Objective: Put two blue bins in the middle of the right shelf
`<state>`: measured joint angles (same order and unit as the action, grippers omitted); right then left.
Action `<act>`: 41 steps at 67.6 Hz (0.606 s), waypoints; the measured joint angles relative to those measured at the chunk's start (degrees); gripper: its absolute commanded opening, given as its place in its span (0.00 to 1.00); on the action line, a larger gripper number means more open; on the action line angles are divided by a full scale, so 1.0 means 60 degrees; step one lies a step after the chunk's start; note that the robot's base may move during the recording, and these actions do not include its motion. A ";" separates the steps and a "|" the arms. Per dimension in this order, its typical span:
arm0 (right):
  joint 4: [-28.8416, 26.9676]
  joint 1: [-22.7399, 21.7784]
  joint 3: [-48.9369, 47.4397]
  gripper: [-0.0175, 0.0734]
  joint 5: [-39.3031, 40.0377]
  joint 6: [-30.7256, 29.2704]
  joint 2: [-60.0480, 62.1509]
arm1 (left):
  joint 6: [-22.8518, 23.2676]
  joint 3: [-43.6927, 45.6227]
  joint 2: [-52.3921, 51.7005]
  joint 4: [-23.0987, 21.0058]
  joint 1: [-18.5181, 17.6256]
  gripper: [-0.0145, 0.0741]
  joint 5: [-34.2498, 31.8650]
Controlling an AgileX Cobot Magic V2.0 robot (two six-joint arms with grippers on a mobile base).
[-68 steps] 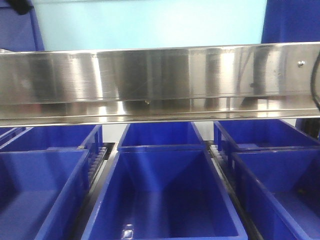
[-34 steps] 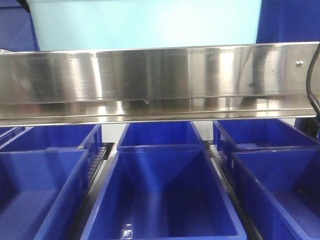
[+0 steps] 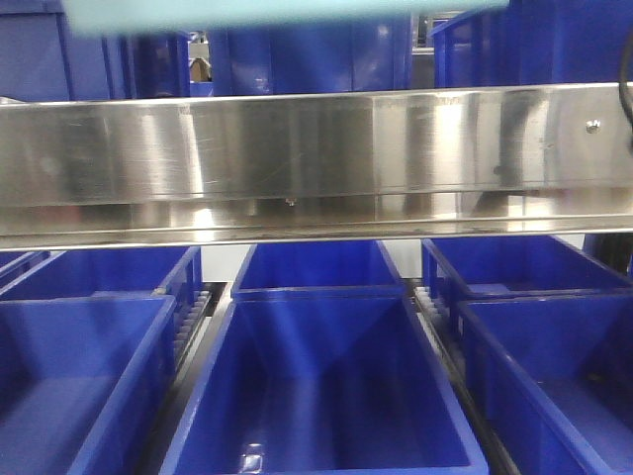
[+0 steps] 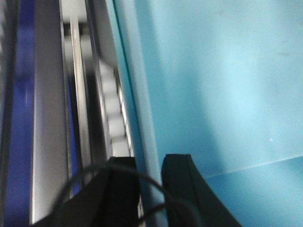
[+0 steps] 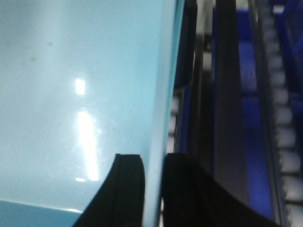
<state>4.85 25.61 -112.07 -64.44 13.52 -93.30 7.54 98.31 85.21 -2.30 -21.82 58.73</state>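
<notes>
Your left fingers (image 4: 182, 189) and right fingers (image 5: 128, 189) each clamp a wall of the pale sky-blue plastic bin (image 4: 222, 85) between them; it is likely light, stiff and slick.

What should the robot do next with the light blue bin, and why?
Probably carry the light blue bin off to the right, both arms together: the left gripper and right gripper each pinch its wall, and it hangs clear above the steel rail.
</notes>
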 measured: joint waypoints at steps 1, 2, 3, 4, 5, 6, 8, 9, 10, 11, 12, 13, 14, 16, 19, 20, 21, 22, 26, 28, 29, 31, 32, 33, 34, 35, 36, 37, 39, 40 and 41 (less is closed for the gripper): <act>-0.0001 0.0000 -0.0083 0.02 0.0009 0.0000 0.0025 | 0.0019 0.0000 -0.0061 0.0000 0.0000 0.04 -0.0093; -0.0001 0.0000 -0.0164 0.02 0.0028 0.0000 0.0028 | 0.0019 0.0000 -0.0146 0.0000 0.0000 0.04 -0.0183; -0.0001 0.0000 -0.0246 0.02 0.0033 0.0000 0.0046 | 0.0019 0.0000 -0.0202 0.0000 0.0000 0.04 -0.0271; -0.0001 0.0000 -0.0327 0.02 0.0033 0.0000 0.0046 | 0.0019 0.0000 -0.0253 0.0000 0.0000 0.04 -0.0402; -0.0001 0.0000 -0.0409 0.02 0.0050 0.0000 0.0070 | 0.0019 0.0000 -0.0281 0.0000 0.0000 0.04 -0.0445; -0.0001 0.0000 -0.0487 0.02 0.0050 0.0000 0.0070 | 0.0019 0.0000 -0.0333 0.0000 0.0000 0.04 -0.0537; -0.0001 0.0018 -0.0685 0.02 0.0057 -0.0017 0.0093 | 0.0019 0.0000 -0.0450 0.0000 0.0000 0.04 -0.0778; -0.0001 0.0018 -0.0763 0.02 0.0057 -0.0017 0.0111 | 0.0019 0.0000 -0.0517 0.0000 0.0000 0.04 -0.0865; -0.0001 0.0018 -0.0837 0.02 0.0057 -0.0017 0.0111 | 0.0019 0.0000 -0.0557 0.0000 0.0000 0.04 -0.0955; -0.0001 0.0018 -0.0911 0.02 0.0057 -0.0017 0.0111 | 0.0019 0.0000 -0.0579 0.0000 0.0000 0.04 -0.1042; -0.0001 0.0018 -0.0974 0.02 0.0074 -0.0017 0.0111 | 0.0019 0.0000 -0.0623 0.0000 0.0000 0.04 -0.1131; -0.0001 0.0018 -0.1072 0.02 0.0074 -0.0017 0.0111 | 0.0019 0.0000 -0.0664 0.0000 0.0000 0.04 -0.1215; -0.0001 0.0018 -0.1129 0.02 0.0098 -0.0017 0.0111 | 0.0019 0.0000 -0.0720 0.0000 0.0000 0.04 -0.1336; -0.0001 0.0018 -0.1226 0.02 0.0098 -0.0036 0.0111 | 0.0019 0.0000 -0.0801 0.0000 0.0000 0.04 -0.1480; -0.0001 0.0018 -0.1312 0.02 0.0114 -0.0036 0.0132 | 0.0019 0.0000 -0.0867 -0.0017 0.0000 0.04 -0.1675; -0.0001 0.0018 -0.1356 0.02 0.0114 -0.0036 0.0131 | 0.0019 0.0000 -0.0891 -0.0017 0.0000 0.04 -0.1678; -0.0001 0.0018 -0.1357 0.02 0.0114 -0.0036 0.0131 | 0.0019 0.0000 -0.0914 -0.0017 0.0000 0.04 -0.1711; -0.0001 0.0018 -0.1379 0.02 0.0120 -0.0036 0.0131 | 0.0019 0.0000 -0.0911 -0.0017 0.0000 0.04 -0.1731; -0.0001 0.0018 -0.1400 0.02 0.0120 -0.0036 0.0148 | 0.0019 0.0000 -0.0952 -0.0035 0.0000 0.04 -0.1770; -0.0001 0.0035 -0.1400 0.02 0.0120 -0.0050 0.0148 | 0.0019 0.0000 -0.0952 -0.0035 0.0000 0.04 -0.1770; -0.0001 0.0032 -0.1400 0.02 0.0120 -0.0050 0.0148 | 0.0019 0.0000 -0.0952 -0.0035 0.0000 0.04 -0.1770; -0.0001 0.0032 -0.1400 0.02 0.0100 -0.0050 0.0148 | 0.0019 0.0000 -0.0952 -0.0035 0.0000 0.04 -0.1770; -0.0001 0.0032 -0.1400 0.02 0.0100 -0.0050 0.0148 | 0.0019 0.0000 -0.0952 -0.0035 0.0000 0.04 -0.1770; -0.0001 0.0032 -0.1400 0.02 0.0082 -0.0050 0.0148 | 0.0019 0.0000 -0.0952 -0.0035 0.0000 0.04 -0.1770; -0.0001 0.0032 -0.1400 0.02 0.0085 -0.0050 0.0148 | 0.0019 0.0000 -0.0934 -0.0035 0.0000 0.04 -0.1770; -0.0001 0.0032 -0.1400 0.02 0.0079 -0.0050 0.0148 | 0.0019 0.0000 -0.0934 -0.0035 0.0000 0.04 -0.1770; -0.0001 0.0032 -0.1400 0.02 0.0062 -0.0050 0.0148 | 0.0019 0.0000 -0.0934 -0.0035 0.0000 0.04 -0.1770; -0.0001 0.0032 -0.1400 0.02 0.0064 -0.0050 0.0148 | 0.0019 0.0000 -0.0934 -0.0035 0.0000 0.04 -0.1770; -0.0001 0.0032 -0.1400 0.02 0.0044 -0.0050 0.0148 | 0.0019 0.0000 -0.0934 -0.0035 0.0000 0.04 -0.1770; -0.0001 0.0032 -0.1400 0.02 0.0044 -0.0050 0.0148 | 0.0019 0.0000 -0.0934 -0.0035 0.0000 0.04 -0.1770; -0.0001 0.0032 -0.1400 0.02 0.0044 -0.0050 0.0148 | 0.0019 0.0000 -0.0934 -0.0035 0.0000 0.04 -0.1770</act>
<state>4.84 25.80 -120.47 -64.17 13.22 -92.42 7.66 98.31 79.61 -2.51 -21.82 48.12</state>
